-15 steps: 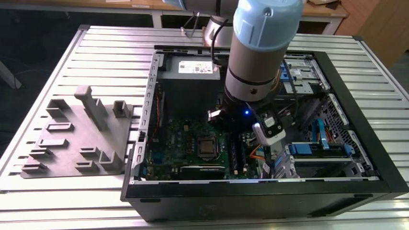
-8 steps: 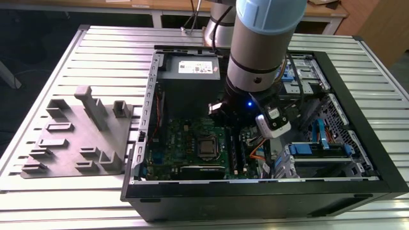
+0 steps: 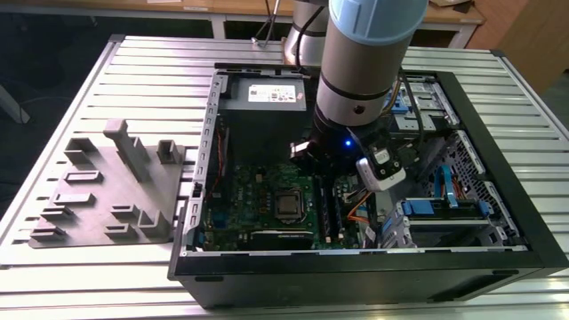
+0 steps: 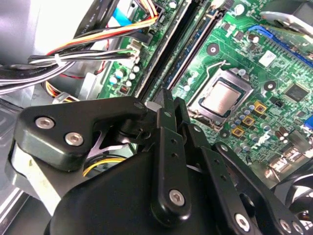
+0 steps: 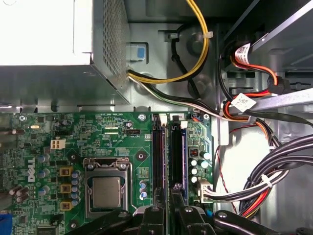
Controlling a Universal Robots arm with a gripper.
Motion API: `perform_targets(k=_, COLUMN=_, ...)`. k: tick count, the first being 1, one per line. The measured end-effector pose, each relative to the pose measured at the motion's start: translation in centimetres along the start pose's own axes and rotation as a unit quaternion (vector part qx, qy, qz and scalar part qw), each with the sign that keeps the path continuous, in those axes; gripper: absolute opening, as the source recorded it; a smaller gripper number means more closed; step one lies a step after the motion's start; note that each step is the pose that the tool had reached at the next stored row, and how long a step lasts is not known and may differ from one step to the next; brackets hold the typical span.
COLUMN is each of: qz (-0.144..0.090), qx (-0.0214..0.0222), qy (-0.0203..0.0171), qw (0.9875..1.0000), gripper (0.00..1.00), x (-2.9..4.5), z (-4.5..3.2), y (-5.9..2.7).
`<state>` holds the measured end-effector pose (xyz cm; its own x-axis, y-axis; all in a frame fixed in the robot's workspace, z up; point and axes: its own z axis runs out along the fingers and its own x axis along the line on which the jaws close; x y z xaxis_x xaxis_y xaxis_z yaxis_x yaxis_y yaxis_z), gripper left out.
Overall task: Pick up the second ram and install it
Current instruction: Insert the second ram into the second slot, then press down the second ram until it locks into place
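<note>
The second ram [image 4: 193, 51] is a dark blue-green strip standing on edge in a long black slot on the green motherboard [image 3: 258, 193], beside the processor socket [image 5: 106, 191]. It also shows as a thin dark line [image 5: 178, 156] in the first wrist view and as a strip [image 3: 326, 212] in the exterior view. My gripper [image 4: 170, 98] is low inside the open computer case, at the near end of the strip. Its black fingers [image 5: 156, 220] are drawn close together around that end. A second black slot [image 5: 159, 152] runs parallel right beside it.
The grey power-supply box [image 3: 266, 100] sits at the far end of the case. Bundles of black, yellow and orange cables [image 5: 274, 171] hang beside the slots. Drive cages with blue tabs [image 3: 444, 200] fill the exterior view's right. A grey holder fixture [image 3: 111, 190] lies on the slatted table outside the case.
</note>
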<state>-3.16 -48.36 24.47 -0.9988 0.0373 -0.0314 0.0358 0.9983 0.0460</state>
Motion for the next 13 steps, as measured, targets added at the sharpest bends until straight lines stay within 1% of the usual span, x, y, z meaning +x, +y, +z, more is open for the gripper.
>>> perform_targets(k=2, qz=0.0, qx=0.0, qy=0.0, qw=1.0, gripper=0.15, x=0.0, z=0.0, y=0.0)
perform_targets(k=3, qz=0.0, qx=0.0, qy=0.0, qw=1.0, gripper=0.09, x=0.0, z=0.0, y=0.0)
perform_targets(k=5, qz=0.0, qx=0.0, qy=0.0, qw=1.0, gripper=0.07, x=0.0, z=0.0, y=0.0)
perform_targets(k=13, qz=0.0, qx=0.0, qy=-0.0005, qw=1.0, gripper=0.07, x=0.0, z=0.0, y=0.0)
